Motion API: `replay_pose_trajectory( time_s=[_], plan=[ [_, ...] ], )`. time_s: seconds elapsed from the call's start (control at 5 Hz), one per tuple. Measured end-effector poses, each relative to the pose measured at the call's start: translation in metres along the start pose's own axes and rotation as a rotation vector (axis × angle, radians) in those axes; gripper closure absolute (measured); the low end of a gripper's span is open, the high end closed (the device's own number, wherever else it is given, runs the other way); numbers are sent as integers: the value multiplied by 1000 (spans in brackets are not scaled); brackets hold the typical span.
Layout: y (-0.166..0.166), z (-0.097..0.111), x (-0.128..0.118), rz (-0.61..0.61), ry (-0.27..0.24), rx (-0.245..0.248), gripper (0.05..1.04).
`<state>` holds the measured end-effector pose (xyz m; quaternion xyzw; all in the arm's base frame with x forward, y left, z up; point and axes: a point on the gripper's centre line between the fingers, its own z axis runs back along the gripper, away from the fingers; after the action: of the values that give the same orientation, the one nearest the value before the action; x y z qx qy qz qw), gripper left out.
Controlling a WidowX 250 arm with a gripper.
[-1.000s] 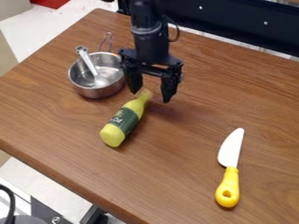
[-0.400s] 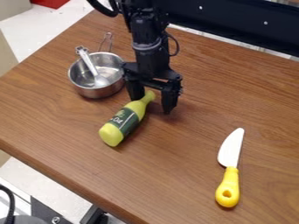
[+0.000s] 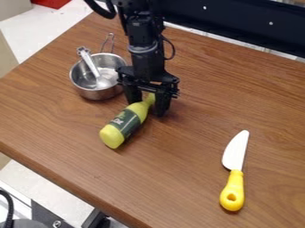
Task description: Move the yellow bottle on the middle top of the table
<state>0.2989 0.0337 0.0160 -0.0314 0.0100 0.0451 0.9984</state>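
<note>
- Yellow-green bottle with a dark green label (image 3: 124, 124) was lying on its side on the brown wood-grain table (image 3: 179, 169).
- Its neck sat between the fingers of the black two-finger gripper (image 3: 146, 109), with the fat end pointing out lower left of them.
- Fingers were partway apart, straddling that neck, but honestly I couldn't tell if they had any actual hold on it.

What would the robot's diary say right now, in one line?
gripper: at neck of yellow bottle | bottle: lying on table | metal saucepan: spoon inside | yellow-handled knife: away from bottle
</note>
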Motion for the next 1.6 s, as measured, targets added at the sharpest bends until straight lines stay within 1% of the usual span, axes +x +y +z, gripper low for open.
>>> replay_pose_trajectory(
  time_s=[0.2,0.4,0.6,0.8,1.0,1.2,1.4,1.6],
  plan=[
    [1,0,3,24,-16,27,696],
    [2,-1,2,34,-16,12,813],
    [4,0,0,79,6,23,813],
    [3,5,3,132,9,27,813],
    [-2,19,19,333,7,0,813],
    [-8,24,40,521,16,-44,813],
    [-14,33,61,670,-66,-53,813],
    [-15,31,77,849,-92,-72,813]
  ],
)
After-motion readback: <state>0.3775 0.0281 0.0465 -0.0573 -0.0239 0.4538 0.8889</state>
